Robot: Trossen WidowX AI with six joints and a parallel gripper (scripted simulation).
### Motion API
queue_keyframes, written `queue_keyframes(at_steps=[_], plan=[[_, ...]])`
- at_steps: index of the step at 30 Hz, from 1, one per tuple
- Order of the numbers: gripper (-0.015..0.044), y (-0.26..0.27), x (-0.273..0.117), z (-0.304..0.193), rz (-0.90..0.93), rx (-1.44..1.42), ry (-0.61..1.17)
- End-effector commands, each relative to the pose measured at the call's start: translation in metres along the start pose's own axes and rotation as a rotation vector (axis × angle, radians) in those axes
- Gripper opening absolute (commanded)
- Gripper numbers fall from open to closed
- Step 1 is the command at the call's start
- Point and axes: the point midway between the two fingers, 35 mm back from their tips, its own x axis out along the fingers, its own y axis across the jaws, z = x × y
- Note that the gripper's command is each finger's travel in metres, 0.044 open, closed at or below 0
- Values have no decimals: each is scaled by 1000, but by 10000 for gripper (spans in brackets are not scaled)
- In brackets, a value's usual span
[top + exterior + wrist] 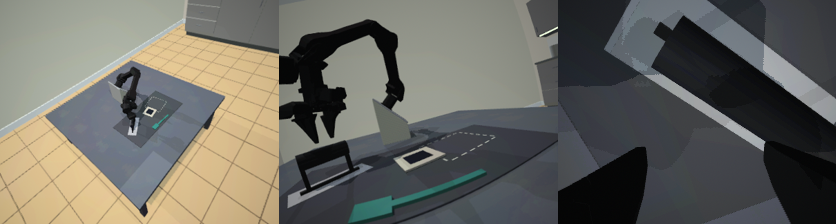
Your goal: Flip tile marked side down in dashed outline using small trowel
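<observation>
1. The top view looks slanting down from high up and well back, and sees every corner of the surface [97, 152] [527, 193] [570, 160].
2. The exterior view is low and close, tipped sideways, looking from the edge across from the wall [69, 52] [451, 52].
3. The wrist view peeks down past the jaws, very near the black bar [322, 155] [743, 85], which the exterior view sees too.
4. Top and exterior share the trowel [160, 122] [434, 190].

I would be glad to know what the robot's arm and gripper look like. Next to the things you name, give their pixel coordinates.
The arm [135, 84] [390, 62] is black throughout, with chunky joints and slimmer links. The gripper [324, 139] [705, 153] is black too, with two fingers that taper to narrow tips. No markings or cables can be made out.
</observation>
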Motion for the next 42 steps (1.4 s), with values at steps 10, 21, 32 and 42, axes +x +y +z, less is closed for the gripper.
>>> queue_keyframes(at_steps=[10, 21, 32, 42], plan=[[270, -14, -3, 7, -2, -427, -4], [270, -26, -6, 12, -3, -808, -4], [270, -30, -3, 14, -3, -931, -4], [270, -31, 13, 15, -3, -937, -4]])
